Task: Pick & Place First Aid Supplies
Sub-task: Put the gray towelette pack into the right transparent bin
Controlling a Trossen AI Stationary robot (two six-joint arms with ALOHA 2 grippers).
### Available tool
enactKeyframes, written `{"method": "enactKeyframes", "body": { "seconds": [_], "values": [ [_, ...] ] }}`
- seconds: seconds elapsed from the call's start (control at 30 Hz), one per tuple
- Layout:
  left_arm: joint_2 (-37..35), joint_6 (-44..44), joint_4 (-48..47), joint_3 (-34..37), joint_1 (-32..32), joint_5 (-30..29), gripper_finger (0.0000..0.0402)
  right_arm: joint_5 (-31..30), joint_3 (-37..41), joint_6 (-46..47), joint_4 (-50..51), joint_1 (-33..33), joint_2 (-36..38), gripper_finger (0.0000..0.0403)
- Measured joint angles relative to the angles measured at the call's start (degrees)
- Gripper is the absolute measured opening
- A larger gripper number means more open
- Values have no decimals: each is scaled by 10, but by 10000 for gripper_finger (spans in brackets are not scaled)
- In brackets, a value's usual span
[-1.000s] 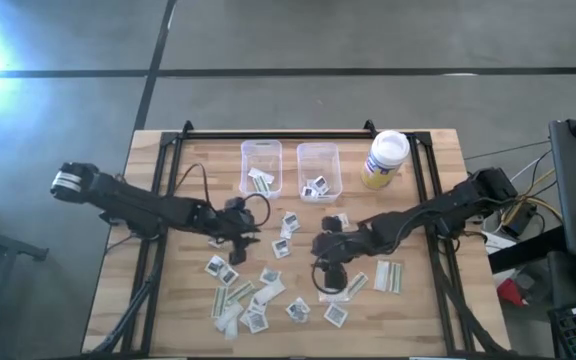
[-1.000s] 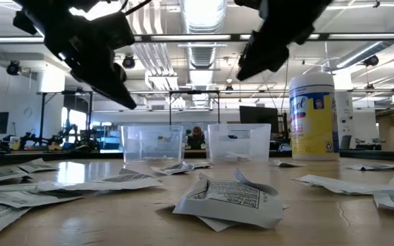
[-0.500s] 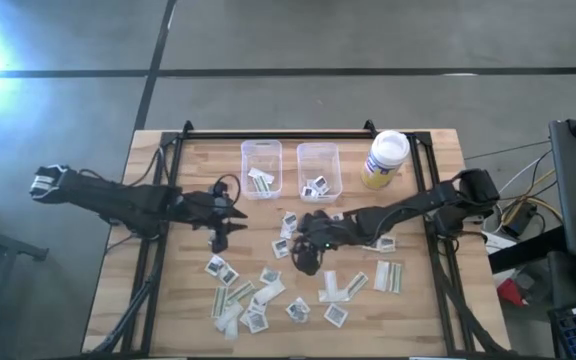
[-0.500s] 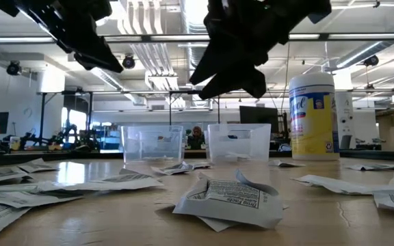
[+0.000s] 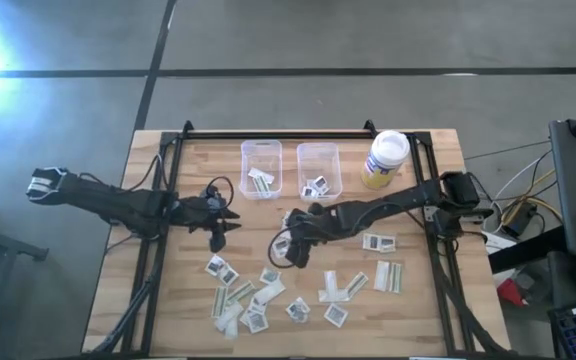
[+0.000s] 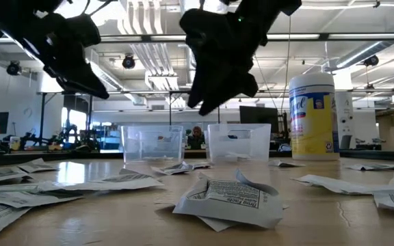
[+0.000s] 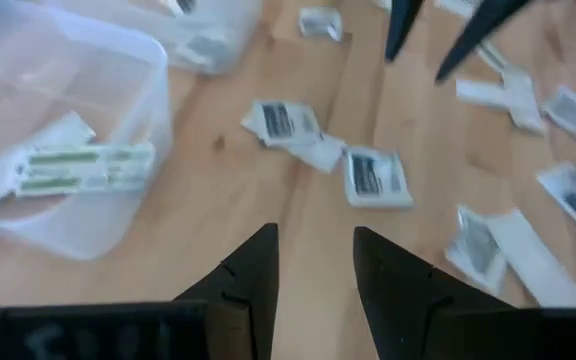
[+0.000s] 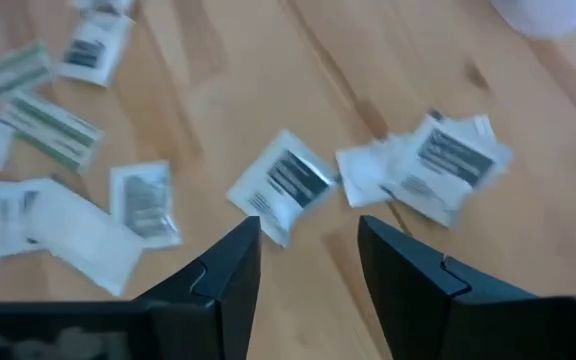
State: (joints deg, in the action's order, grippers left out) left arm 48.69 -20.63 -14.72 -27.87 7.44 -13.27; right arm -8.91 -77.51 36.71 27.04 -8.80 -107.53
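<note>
Hovering at mid-frame in the high view, the right gripper (image 5: 290,250) spreads empty fingers above a square packet (image 8: 286,184), while the left gripper (image 5: 219,235), also spread and empty, hangs left of centre. A few packets lie in the two clear bins (image 5: 261,168) at upper centre; most first aid supplies (image 5: 253,300) remain scattered across the lower table (image 5: 168,300), so sorting looks barely begun. Packet print and the jar (image 6: 313,116) label stay unreadable.

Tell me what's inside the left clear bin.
The left clear bin holds a few long pale strip packets, lying flat at its near end; the left wrist view shows green print on them. Whether more lie beneath them cannot be seen.
</note>
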Motion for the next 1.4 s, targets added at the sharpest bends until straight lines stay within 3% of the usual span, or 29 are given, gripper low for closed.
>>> {"method": "enactKeyframes", "body": {
  "seconds": [0.23,0.67,1.4],
  "values": [
    [-10,-8,16,2,-2,-79,124,19,-17,37,1,18,-51,173],
    [-25,-12,17,2,-2,-81,124,36,-64,58,4,23,-122,171],
    [-17,-24,14,2,-2,-85,124,34,-53,72,-2,14,-126,145]
  ]
}}
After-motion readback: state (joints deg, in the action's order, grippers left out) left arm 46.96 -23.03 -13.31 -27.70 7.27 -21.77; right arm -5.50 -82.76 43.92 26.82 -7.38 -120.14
